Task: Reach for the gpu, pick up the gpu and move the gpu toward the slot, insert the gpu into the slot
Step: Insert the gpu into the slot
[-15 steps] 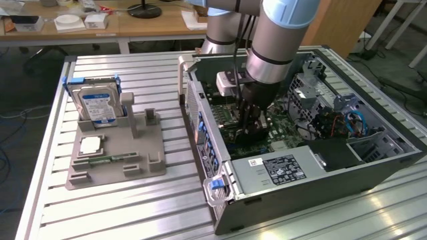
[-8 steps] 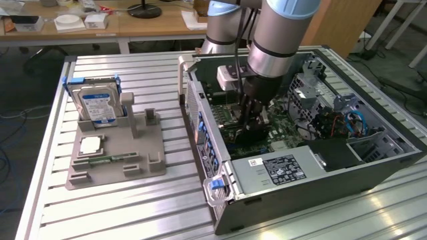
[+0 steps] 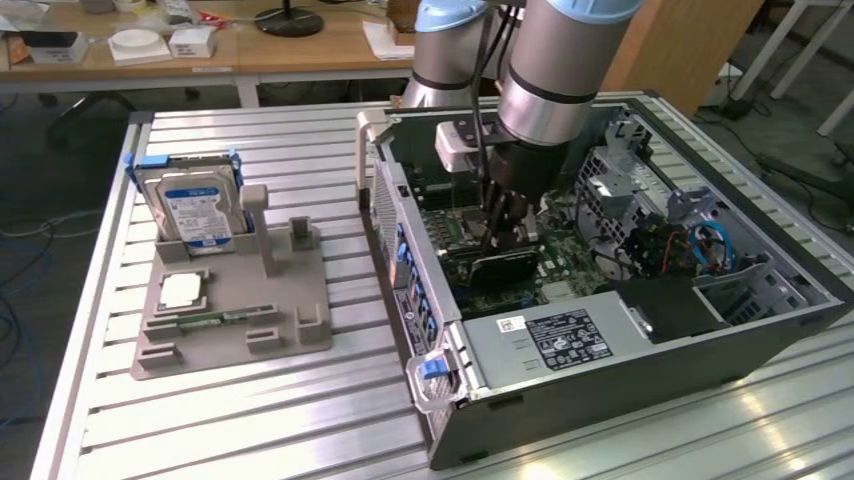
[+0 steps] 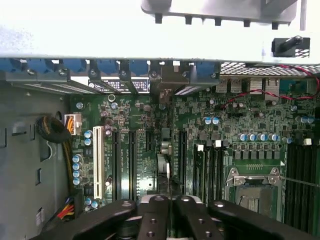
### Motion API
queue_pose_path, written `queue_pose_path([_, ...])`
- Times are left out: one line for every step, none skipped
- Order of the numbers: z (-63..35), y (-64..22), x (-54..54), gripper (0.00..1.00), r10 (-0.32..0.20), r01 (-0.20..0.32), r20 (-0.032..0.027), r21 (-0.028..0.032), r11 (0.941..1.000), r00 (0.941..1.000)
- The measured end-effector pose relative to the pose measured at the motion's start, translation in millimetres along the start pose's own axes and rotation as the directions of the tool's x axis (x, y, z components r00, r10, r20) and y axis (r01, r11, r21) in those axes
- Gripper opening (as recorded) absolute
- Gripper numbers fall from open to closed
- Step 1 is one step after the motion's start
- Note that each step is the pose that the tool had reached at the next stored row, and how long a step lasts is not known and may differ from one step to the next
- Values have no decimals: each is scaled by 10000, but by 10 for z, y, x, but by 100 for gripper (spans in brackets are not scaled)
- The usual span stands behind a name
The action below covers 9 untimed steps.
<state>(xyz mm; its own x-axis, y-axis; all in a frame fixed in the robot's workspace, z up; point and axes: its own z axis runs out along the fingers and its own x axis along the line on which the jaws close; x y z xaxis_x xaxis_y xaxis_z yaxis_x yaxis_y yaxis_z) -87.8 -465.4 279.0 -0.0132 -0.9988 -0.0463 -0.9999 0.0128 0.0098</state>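
Gripper (image 3: 513,238) closed edge-on around gpu (image 3: 503,268) above motherboard (image 4: 240,125); stiff, light, fragile card, best pinched along top edge.

My tool (image 3: 514,238) is black below a grey, black-banded arm. The gpu (image 3: 505,268) shows a black face over the green motherboard (image 4: 150,130), which carries one white connector (image 4: 98,161) and black strips. At frame left, the hard drive (image 3: 198,208) bears a blue-white label above a grey holder (image 3: 240,300). The table (image 3: 307,420) is silver, ribbed. Blue clips (image 4: 75,66) line the case edge.
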Motion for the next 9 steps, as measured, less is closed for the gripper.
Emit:
queue_pose_path([0, 0, 0, 10, 0, 0, -1, 0, 10000, 10000])
queue_pose_path([-1, 0, 0, 10, 0, 0, -1, -1, 10000, 10000])
queue_pose_path([-1, 0, 0, 10, 0, 0, -1, -1, 10000, 10000])
queue_pose_path([-1, 0, 0, 10, 0, 0, -2, -1, 10000, 10000])
queue_pose_path([-1, 0, 0, 10, 0, 0, -1, -1, 10000, 10000])
queue_pose_path([-1, 0, 0, 10, 0, 0, -2, -1, 10000, 10000])
queue_pose_path([-1, 0, 0, 10, 0, 0, -2, -1, 10000, 10000])
queue_pose_path([-1, 0, 0, 10, 0, 0, -1, -1, 10000, 10000])
queue_pose_path([-1, 0, 0, 10, 0, 0, -1, -1, 10000, 10000])
